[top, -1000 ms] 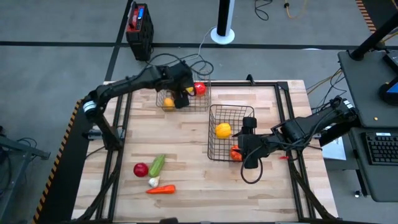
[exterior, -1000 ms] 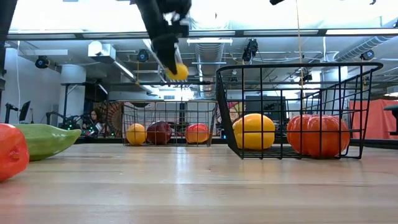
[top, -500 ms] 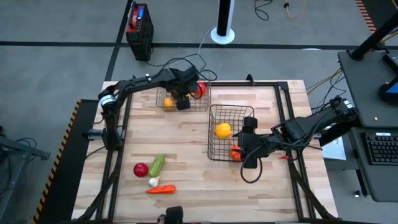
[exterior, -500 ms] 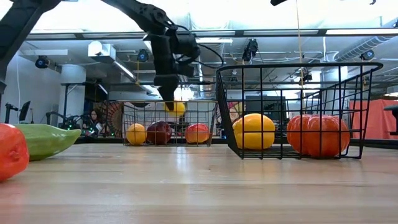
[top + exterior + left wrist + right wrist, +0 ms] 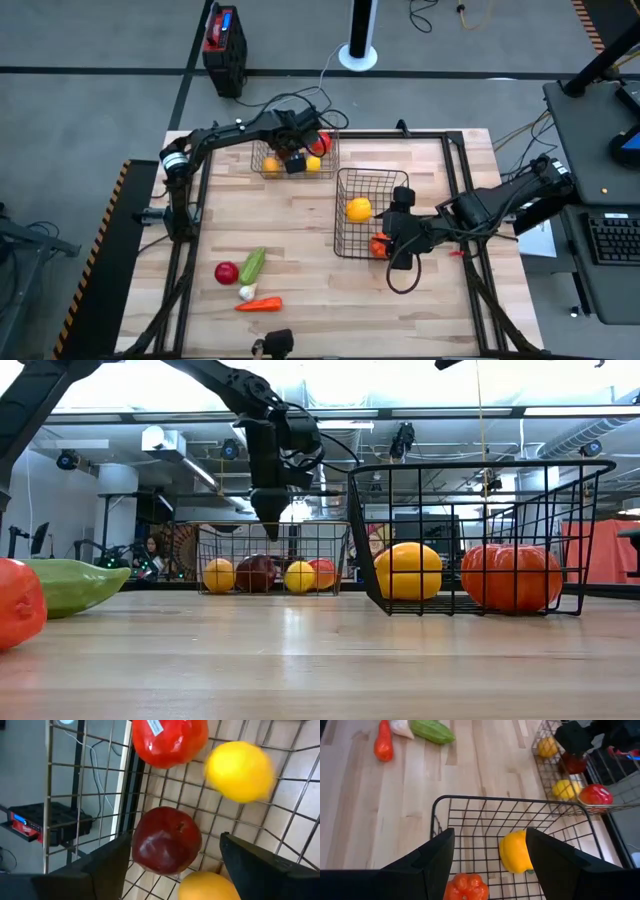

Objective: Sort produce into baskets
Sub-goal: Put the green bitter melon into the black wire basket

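Four fruits are seen in the far basket (image 5: 270,170) at upper centre, under the spread, empty left gripper (image 5: 293,165), while the right gripper (image 5: 388,236), also spread, is parked beside the near basket (image 5: 344,245).

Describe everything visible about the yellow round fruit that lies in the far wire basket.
The yellow round toy fruit looks smooth and glossy, like plastic. It lies on the floor of the far dark wire-mesh basket, beside a bright red piece and near a dark red apple. The left claw hangs open above it and does not touch it.
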